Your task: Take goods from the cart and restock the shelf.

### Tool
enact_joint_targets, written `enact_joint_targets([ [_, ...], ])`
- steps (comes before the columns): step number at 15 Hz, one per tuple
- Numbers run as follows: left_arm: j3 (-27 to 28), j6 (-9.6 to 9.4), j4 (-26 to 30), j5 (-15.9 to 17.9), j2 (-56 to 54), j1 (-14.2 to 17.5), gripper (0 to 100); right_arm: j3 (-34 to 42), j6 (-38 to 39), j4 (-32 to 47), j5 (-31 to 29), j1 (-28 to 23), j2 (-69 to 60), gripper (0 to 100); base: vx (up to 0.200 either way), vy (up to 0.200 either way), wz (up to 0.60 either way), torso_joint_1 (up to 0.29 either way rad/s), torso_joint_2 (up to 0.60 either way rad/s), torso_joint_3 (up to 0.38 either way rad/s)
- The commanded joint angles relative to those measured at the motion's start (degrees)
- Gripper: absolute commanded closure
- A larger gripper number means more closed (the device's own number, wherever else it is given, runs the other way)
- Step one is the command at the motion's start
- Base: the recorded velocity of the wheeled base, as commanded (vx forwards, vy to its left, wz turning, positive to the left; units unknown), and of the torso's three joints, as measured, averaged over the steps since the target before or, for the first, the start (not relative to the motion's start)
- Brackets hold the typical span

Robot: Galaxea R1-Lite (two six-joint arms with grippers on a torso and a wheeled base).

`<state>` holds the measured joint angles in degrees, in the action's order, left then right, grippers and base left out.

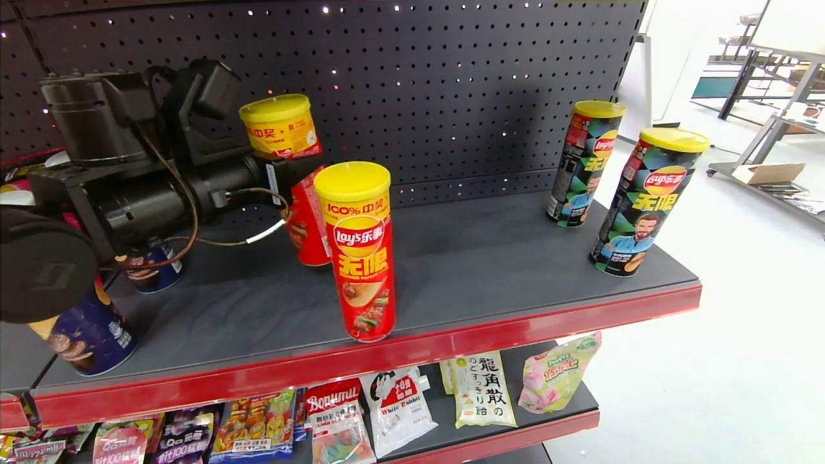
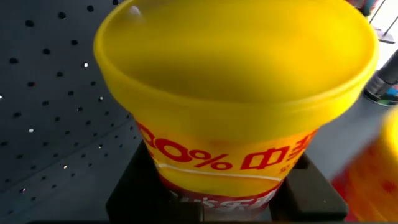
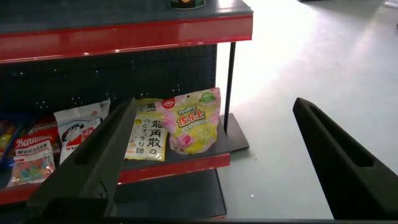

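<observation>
Stock record, as I read it from the remote station:

1. Left gripper [image 1: 291, 175]: clenched on the held can [image 1: 281, 126]. 1 dark finger [image 2: 134, 190] sits on each side of the red body, below the yellow band under the lid.
2. Held can: red tube with a yellow lid, toward the back of the upper shelf [image 1: 490, 258] and near the pegboard panel [image 1: 451, 77]. It is slightly tilted, with the lid leaning to the robot's left. Its foot is down at the shelf surface, but I cannot tell whether it rests there.
3. Front red can [image 1: 359, 251]: same kind, upright, close to the shelf's red front lip [image 1: 412, 351]. It stands just in front of the held can and to its right, and hides part of it in the head view. I cannot tell whether the 2 touch.
4. Rear green can [image 1: 583, 164] and front green can [image 1: 644, 203]: both have yellow lids and stand upright at the shelf's right end, near each other but apart.
5. Dark blue cans: 1 at the left front [image 1: 90, 335] and 1 farther back [image 1: 151, 270], both partly hidden by the left arm.
6. Right gripper [image 3: 214, 109]: released, its 2 fingers spread wide with nothing between them. It hangs low, facing the lower shelf [image 3: 174, 168].
7. Lower shelf: snack bags in a row, with a pink-and-green bag [image 3: 193, 121] at the right end, then a yellow-and-white bag [image 3: 148, 130], a white bag [image 3: 78, 130] and a red-topped bag [image 3: 31, 155]
</observation>
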<state>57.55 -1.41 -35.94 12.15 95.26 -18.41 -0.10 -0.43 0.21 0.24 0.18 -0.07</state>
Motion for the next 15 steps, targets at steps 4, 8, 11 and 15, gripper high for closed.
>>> enact_joint_targets([
  [4,4.76,0.01,-3.00,-0.20,7.40,-1.81,100,0.01,-0.01,-0.03,0.02,-0.01,0.07,0,0.000,0.000,0.00,0.000,0.00,0.000],
  [8,5.11,-0.34,-4.93,-0.20,10.04,-2.60,100,0.01,-0.01,0.06,0.02,-0.01,0.07,0,0.000,0.000,0.00,0.000,0.00,0.000],
  [11,5.91,-0.34,-6.34,-0.20,11.62,-2.69,100,0.01,-0.01,-0.03,0.02,-0.01,0.07,0,0.000,0.000,0.00,0.000,0.00,0.000],
  [15,8.10,-0.34,-7.66,-0.11,13.81,-2.86,100,0.01,-0.01,-0.03,0.02,-0.01,0.07,0,0.000,0.000,0.00,0.000,0.00,0.000],
])
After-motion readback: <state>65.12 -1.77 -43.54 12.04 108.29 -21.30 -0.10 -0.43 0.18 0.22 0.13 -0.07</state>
